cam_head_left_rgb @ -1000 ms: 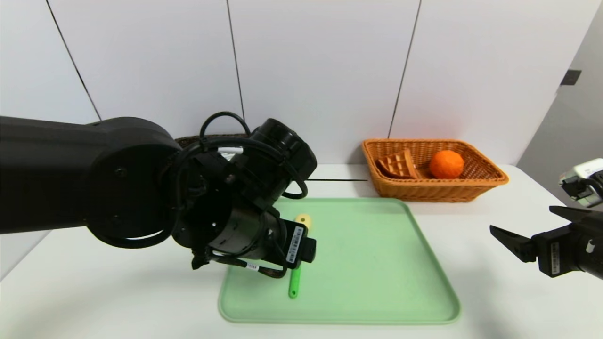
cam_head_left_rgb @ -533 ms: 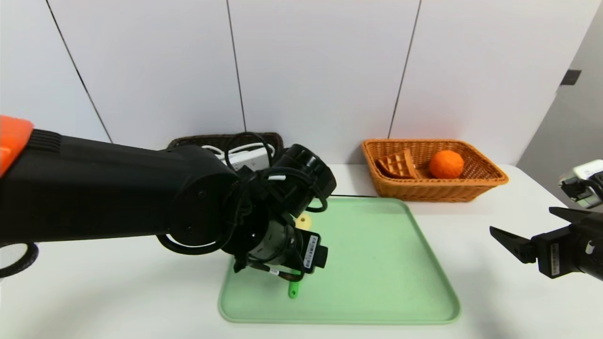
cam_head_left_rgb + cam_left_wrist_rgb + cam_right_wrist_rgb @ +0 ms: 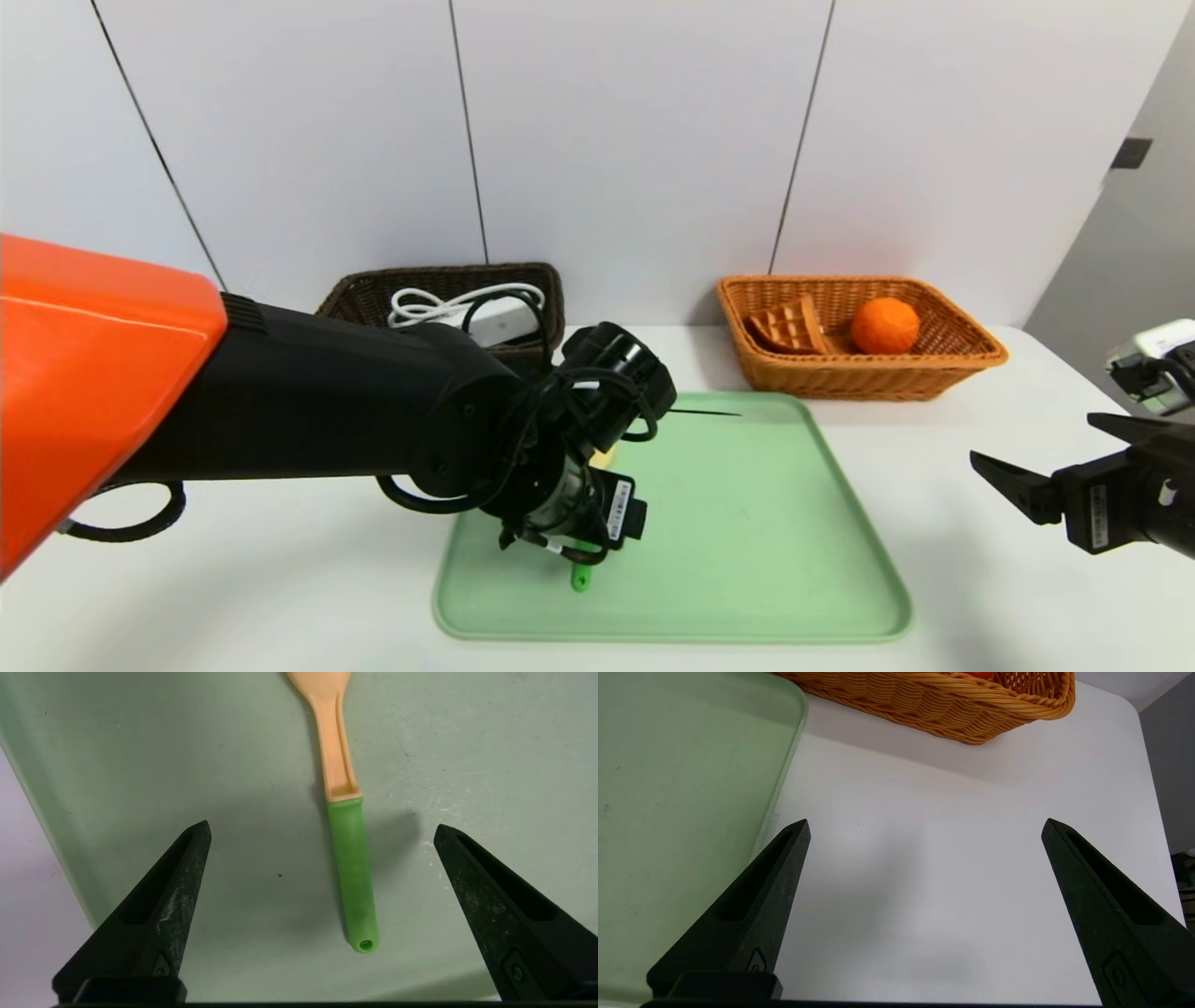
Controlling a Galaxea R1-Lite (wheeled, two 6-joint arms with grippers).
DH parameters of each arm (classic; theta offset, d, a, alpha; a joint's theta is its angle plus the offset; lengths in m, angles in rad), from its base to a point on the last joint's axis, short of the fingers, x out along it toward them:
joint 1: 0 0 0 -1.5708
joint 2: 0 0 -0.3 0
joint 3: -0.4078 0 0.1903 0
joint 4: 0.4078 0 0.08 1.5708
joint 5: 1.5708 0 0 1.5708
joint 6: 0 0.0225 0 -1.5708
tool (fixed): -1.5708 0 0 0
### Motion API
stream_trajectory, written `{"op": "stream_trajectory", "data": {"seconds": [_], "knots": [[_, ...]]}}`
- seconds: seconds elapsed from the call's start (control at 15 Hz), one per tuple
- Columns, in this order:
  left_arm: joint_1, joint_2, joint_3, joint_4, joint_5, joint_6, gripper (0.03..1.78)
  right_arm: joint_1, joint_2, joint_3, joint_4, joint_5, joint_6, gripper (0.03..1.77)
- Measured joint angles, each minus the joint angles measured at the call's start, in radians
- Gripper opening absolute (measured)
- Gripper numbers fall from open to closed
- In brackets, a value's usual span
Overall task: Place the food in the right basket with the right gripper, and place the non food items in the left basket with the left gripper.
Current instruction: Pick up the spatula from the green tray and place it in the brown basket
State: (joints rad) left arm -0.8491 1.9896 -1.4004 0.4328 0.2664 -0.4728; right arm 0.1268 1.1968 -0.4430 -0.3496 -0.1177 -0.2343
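Note:
A spoon with a green handle [image 3: 352, 872] and a pale orange head [image 3: 322, 681] lies on the green tray [image 3: 140, 765]. My left gripper [image 3: 322, 827] hangs open just above the handle, one finger on each side, touching nothing. In the head view the left wrist covers most of the spoon; only the handle's tip [image 3: 581, 581] and a bit of the head show. The dark left basket [image 3: 355, 294] holds a white power strip with its cable [image 3: 495, 322]. The orange wicker right basket [image 3: 971, 359] holds an orange [image 3: 884, 325] and a waffle [image 3: 787, 329]. My right gripper [image 3: 1034, 437] is open and empty over the table, right of the tray.
The tray [image 3: 747, 523] lies mid-table, bare to the right of the spoon. In the right wrist view the tray's edge [image 3: 784, 765] and the wicker basket [image 3: 924, 704] lie ahead of the right gripper [image 3: 925, 821]. Both baskets stand against the back wall.
My left arm has come down and forward over the tray, lowering the open gripper onto the spoon and uncovering the left basket. The right arm has not moved.

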Motion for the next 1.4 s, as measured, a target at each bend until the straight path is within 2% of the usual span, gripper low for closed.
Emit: {"op": "stream_trajectory", "data": {"seconds": [0.27,0.53,1.13,1.2,1.4], "knots": [[0.008,0.025,-0.007,-0.006,-0.004,0.0,1.69,0.0,0.003,-0.001,-0.001,0.0,-0.003,1.71],[0.013,0.05,-0.01,-0.071,0.0,0.004,1.69,0.0,0.003,0.0,0.0,0.0,-0.002,1.71],[0.026,0.058,-0.003,-0.073,0.008,0.014,1.66,0.006,0.006,-0.001,0.0,0.0,-0.002,1.71],[0.026,0.057,-0.003,-0.074,0.011,0.014,1.47,0.006,0.006,-0.002,0.0,0.0,-0.001,1.71],[0.027,0.056,-0.004,-0.081,0.011,0.018,1.05,0.006,0.006,-0.003,0.0,0.0,-0.001,1.71]]}}
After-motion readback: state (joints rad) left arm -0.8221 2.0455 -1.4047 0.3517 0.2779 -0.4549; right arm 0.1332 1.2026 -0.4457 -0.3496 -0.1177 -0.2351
